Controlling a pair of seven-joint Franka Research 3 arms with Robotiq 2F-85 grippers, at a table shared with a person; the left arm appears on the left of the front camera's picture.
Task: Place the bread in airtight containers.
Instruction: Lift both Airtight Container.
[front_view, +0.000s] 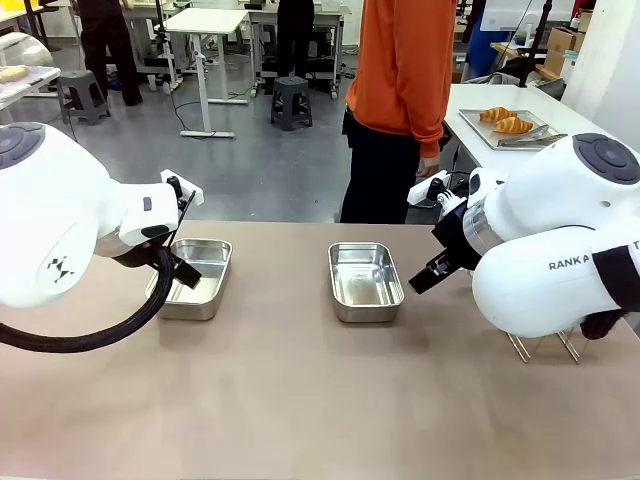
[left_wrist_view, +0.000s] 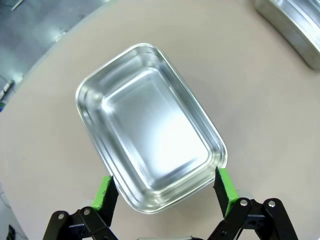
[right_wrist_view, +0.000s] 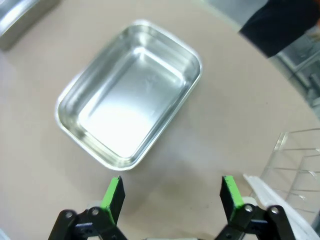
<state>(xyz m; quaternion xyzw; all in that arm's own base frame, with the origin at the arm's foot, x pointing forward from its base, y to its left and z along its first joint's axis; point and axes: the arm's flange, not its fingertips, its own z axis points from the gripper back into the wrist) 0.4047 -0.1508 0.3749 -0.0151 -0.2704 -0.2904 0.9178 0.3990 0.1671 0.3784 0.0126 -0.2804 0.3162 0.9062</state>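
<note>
1. My left jaws stood wide, straddling the near end of the left steel pan. My right jaws, equally wide, hung over bare table just beside the right steel pan.
2. Both pans were empty and lidless, and the croissants lay on a far tray. I judged nothing done.
3. Both arms were tilted down and inward.
</note>
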